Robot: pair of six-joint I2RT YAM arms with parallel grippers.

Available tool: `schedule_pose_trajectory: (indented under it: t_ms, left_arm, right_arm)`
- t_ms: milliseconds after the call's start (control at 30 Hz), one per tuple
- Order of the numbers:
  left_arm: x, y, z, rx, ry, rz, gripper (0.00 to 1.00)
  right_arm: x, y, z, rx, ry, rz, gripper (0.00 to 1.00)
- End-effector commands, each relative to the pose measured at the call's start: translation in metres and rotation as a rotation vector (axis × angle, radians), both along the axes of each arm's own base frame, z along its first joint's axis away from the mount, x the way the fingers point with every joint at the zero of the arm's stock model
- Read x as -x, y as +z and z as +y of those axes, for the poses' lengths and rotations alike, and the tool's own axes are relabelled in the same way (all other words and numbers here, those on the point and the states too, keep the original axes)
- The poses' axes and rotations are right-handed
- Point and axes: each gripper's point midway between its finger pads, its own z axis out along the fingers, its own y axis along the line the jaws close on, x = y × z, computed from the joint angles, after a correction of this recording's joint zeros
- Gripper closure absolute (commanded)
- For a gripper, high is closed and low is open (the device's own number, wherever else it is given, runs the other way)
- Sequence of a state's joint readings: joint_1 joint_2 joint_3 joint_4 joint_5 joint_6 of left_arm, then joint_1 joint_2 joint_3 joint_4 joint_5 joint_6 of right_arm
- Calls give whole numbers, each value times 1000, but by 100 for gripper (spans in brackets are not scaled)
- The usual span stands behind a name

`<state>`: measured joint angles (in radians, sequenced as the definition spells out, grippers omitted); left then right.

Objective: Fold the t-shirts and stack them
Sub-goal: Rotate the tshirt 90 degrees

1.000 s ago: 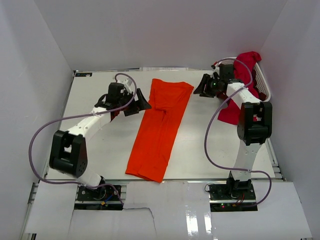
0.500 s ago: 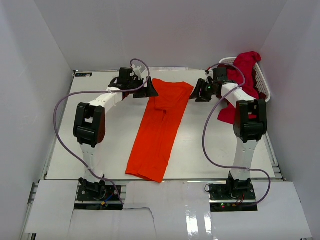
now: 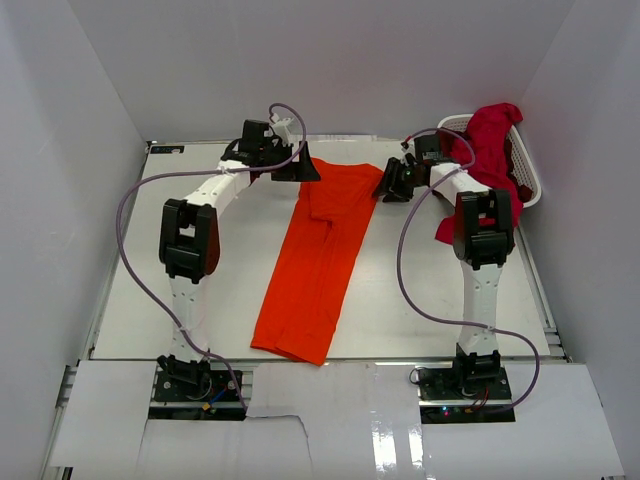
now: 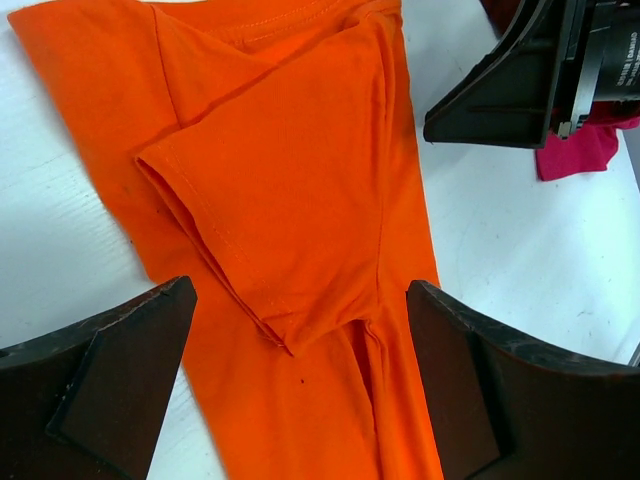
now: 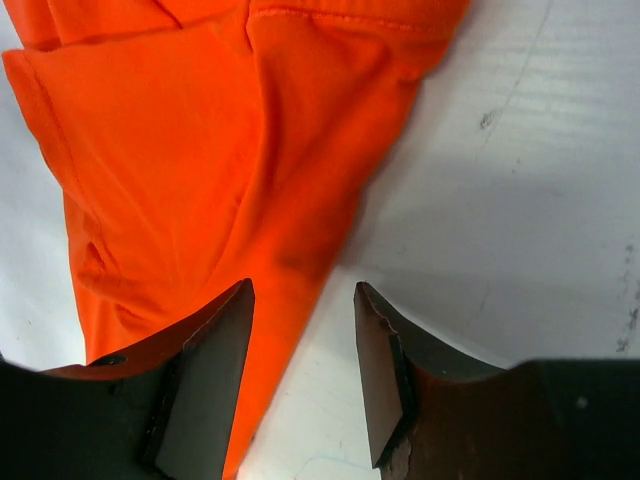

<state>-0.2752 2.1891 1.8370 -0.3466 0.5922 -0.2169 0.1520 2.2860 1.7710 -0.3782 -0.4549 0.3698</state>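
The bright orange t-shirt (image 3: 320, 255) lies as a long folded strip down the middle of the table, sleeves folded in. It fills part of the left wrist view (image 4: 290, 200) and part of the right wrist view (image 5: 190, 130). My left gripper (image 3: 303, 170) is open over the shirt's far left corner, jaws spread wide above the folded sleeve. My right gripper (image 3: 385, 185) is open at the shirt's far right edge, one finger over the cloth, one over bare table. Crimson red shirts (image 3: 490, 140) hang from the basket at the far right.
A white plastic laundry basket (image 3: 525, 170) stands at the far right corner with red cloth spilling onto the table (image 3: 455, 228). White walls close in the table (image 3: 200, 300) on three sides.
Both arms have reached toward the far end of the orange shirt. The left gripper moved from beside the shirt's left edge to the shirt's far left corner; the right gripper moved slightly left to the far right edge.
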Motion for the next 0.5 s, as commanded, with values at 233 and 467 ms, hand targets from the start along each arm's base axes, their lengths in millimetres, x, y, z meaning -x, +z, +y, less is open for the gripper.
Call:
schedule_pose_trajectory:
  t_ms: [233, 467]
  left_arm:
    - [0, -11, -5, 28, -74, 43, 6]
    - [-4, -37, -6, 15, -69, 88, 9]
  right_arm:
    - [-17, 7, 13, -22, 3, -34, 51]
    - [-19, 0, 13, -24, 0, -26, 59]
